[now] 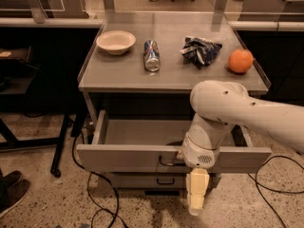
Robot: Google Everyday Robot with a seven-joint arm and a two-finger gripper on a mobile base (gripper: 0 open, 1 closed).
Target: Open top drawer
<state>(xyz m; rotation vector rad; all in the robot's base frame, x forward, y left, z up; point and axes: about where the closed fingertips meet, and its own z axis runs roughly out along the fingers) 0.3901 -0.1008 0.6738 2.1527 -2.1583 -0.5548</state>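
The top drawer (118, 156) is a wide grey metal drawer, pulled out of the cabinet so that its plain grey tray interior (142, 132) shows. Its small dark bar handle (166, 164) sits at the centre of the front, partly hidden by my wrist. My gripper (196, 198) hangs pointing down just right of and below the handle, in front of the drawer front, with my white arm (228, 108) reaching in from the right. It holds nothing that I can see.
A shorter drawer front (142, 180) sits below. The cabinet top (171, 80) carries a white bowl (116, 42), a lying can (152, 55), a blue bag (200, 51) and an orange (240, 61). Cables (97, 198) trail on the floor; shoes (12, 189) at bottom left.
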